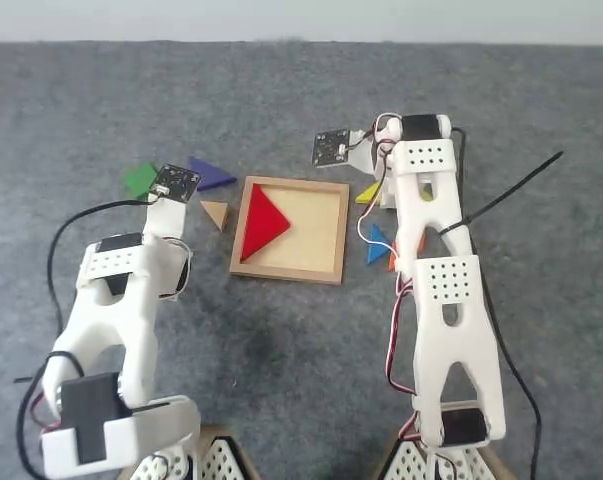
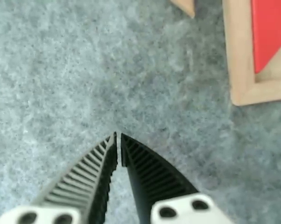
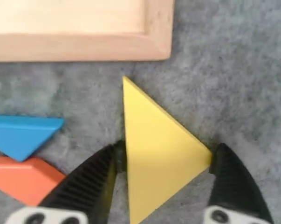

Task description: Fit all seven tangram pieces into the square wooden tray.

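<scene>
The square wooden tray [image 1: 291, 272] lies mid-table with a red triangle [image 1: 264, 222] in its left half. My right gripper [image 3: 167, 156] is down beside the tray's right edge [image 3: 84, 46], its fingers pressed against two sides of the yellow triangle [image 3: 159, 149], which lies on the carpet [image 1: 367, 194]. A blue triangle [image 3: 23, 135] and an orange piece [image 3: 23, 179] lie close by. My left gripper [image 2: 118, 136] is shut with nothing in it, over bare carpet left of the tray [image 2: 240, 70]. A tan triangle [image 1: 215, 212] lies just beyond it.
A green piece [image 1: 139, 180] and a purple triangle [image 1: 211, 174] lie at the back left, beside the left arm's wrist. Grey carpet covers the table. Cables hang off both arms, and a black cable tie [image 1: 521, 185] sticks out to the right.
</scene>
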